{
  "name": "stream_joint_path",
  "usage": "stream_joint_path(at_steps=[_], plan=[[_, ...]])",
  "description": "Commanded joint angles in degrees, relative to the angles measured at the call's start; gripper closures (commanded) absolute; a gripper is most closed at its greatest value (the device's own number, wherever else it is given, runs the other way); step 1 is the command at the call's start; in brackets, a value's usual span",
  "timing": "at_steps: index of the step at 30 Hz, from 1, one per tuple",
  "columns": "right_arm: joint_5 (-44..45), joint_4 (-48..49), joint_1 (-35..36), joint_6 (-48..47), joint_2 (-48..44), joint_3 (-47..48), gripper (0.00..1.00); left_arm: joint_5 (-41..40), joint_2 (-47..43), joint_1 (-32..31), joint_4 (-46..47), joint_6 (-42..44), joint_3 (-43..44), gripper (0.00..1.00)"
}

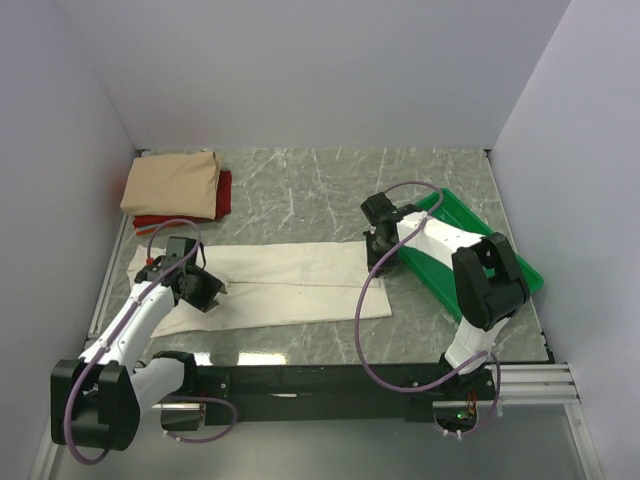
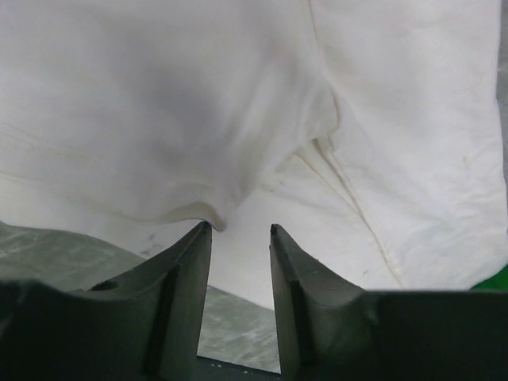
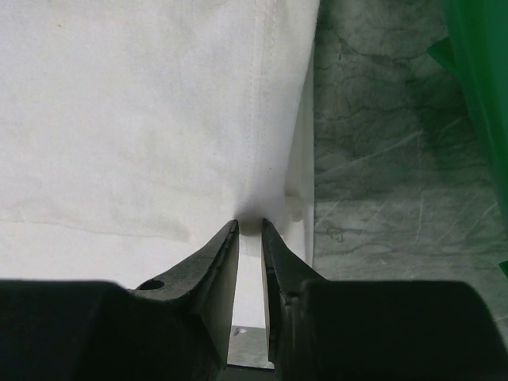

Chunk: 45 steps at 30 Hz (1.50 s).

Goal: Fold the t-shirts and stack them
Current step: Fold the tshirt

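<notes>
On the table [image 1: 300,190], cream t-shirt [image 1: 290,285] lies folded lengthwise.

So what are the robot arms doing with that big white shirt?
They are folding it. The cream shirt lies on the table as a long strip. The right gripper is part open at its right end, and the left gripper is at its left end, grip unclear. A folded tan shirt lies on a red shirt in the far corner.

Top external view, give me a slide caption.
Left gripper and right gripper at opposite ends of the flattened cream t-shirt; tan shirt stacked on red shirt back left, green tray right.
</notes>
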Motion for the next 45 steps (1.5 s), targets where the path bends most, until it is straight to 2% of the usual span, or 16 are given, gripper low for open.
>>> stream_joint_path(at_steps=[1, 10, 15, 18, 29, 45], plan=[[0.90, 0.83, 0.50, 0.42, -1.59, -0.24, 0.75, 3.76, -1.61, -0.24, 0.03, -1.65, 0.08, 0.58], [1.26, 0.21, 0.42, 0.60, -1.33, 1.17, 0.74, 9.39, -6.87, -0.24, 4.68, -2.88, 4.21, 0.38], [1.26, 0.30, 0.42, 0.51, -1.16, 1.87, 0.74, 3.35, -8.99, 0.29, 3.29, -2.18, 6.50, 0.28], [2.30, 0.04, 0.42, 0.78, -0.72, 3.27, 0.74, 2.88, -5.67, 3.09, 1.27, -0.95, 6.76, 0.27], [7.32, -1.90, 0.24, 1.30, 0.95, 6.00, 0.74, 2.36, 6.03, 8.28, 6.10, 3.18, 4.57, 0.28], [8.73, -1.55, 0.33, 1.48, 7.19, 7.15, 0.73, 1.22, 7.62, 9.69, 7.68, 5.56, -1.32, 0.28]])
